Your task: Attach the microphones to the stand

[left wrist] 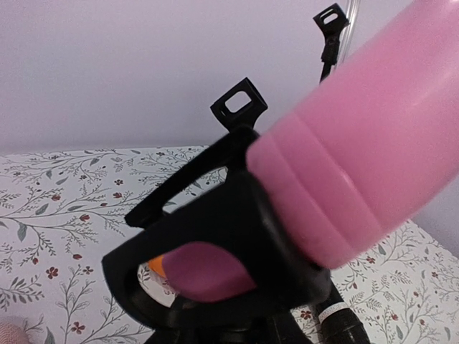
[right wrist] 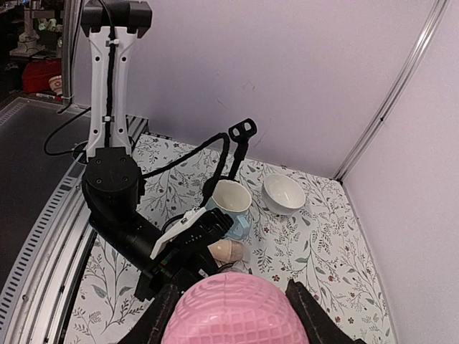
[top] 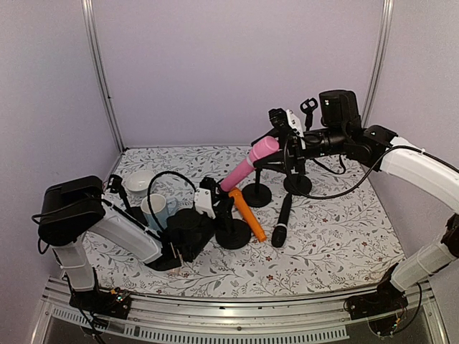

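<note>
Soft, even light from overhead in all three views, with just faint shadows on the desk (top: 337,244) and no glare. Top view is sharp, a bit of wide-angle lean at the edges. Left wrist shot is the rough one — the pink microphone (left wrist: 358,143) sits too close and smears out of focus, while the desk behind stays crisp.

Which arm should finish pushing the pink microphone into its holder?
Right, probably. The right pincer holds the pink microphone by its head, seated in the clip. The left pincer grips the top of the stand near the clip.
</note>
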